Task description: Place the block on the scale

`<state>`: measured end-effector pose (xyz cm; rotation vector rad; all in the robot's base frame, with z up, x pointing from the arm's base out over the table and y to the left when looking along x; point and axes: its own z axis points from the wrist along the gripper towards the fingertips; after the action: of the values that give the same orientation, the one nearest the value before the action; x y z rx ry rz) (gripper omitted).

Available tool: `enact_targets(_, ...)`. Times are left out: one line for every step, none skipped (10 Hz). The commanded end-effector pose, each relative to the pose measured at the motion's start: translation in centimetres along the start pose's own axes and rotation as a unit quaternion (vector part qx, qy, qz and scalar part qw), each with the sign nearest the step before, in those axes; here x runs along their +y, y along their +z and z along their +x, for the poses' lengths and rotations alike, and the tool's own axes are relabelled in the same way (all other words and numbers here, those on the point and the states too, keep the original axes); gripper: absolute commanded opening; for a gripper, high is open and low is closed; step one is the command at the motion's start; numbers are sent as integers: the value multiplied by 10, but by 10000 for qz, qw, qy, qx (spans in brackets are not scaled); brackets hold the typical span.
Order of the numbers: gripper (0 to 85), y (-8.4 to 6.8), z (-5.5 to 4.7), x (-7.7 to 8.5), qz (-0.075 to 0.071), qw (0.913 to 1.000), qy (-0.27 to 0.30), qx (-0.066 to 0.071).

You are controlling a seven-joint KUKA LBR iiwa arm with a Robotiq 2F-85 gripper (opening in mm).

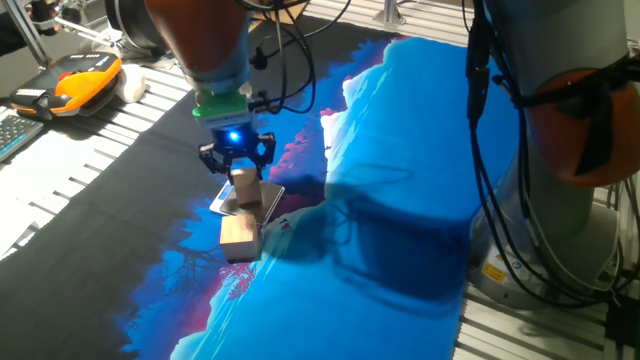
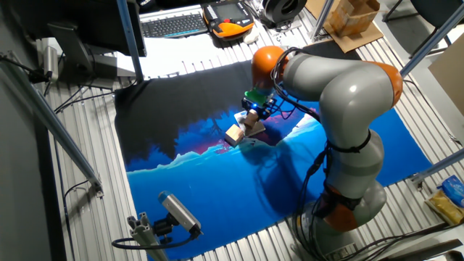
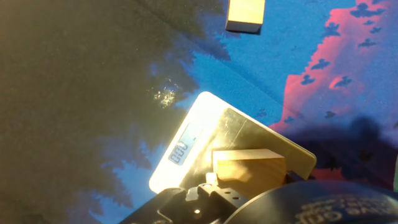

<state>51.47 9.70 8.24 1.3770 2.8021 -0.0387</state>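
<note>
We see the block (image 3: 249,167) as pale, matt bare wood with faint grain. The scale (image 3: 239,134) shows a smooth, glossy plate that glares under light, and the table cover (image 3: 74,93) looks like soft matt cloth.

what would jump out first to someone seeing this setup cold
Probably the blue and pink printed cloth covering the table, with the orange and grey arm bending over it. Next, the gripper with its blue light, low over the scale, holding a wooden block above the plate. A second wooden block lies on the cloth beside the scale.
</note>
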Motion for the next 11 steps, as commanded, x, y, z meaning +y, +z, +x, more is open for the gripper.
enact_targets(510,1,0,0,23,10000,10,-33)
enact_targets(680,2,0,1,32,10000,33,-47)
enact_targets(680,4,0,2,48,10000,57,-63)
enact_targets(680,3,0,2,33,10000,72,-51)
enact_targets(680,2,1,2,48,10000,64,-45)
enact_targets(680,-4,2,3,24,10000,47,33)
enact_targets(680,-14,2,3,-130,9996,9,233)
enact_targets(680,-22,1,1,-62,9998,-107,170)
enact_targets(680,-30,1,-1,137,9995,-289,-27)
enact_targets(680,-39,0,-4,336,9975,-596,-159)
enact_targets(680,-49,-4,-5,378,9950,-917,-153)
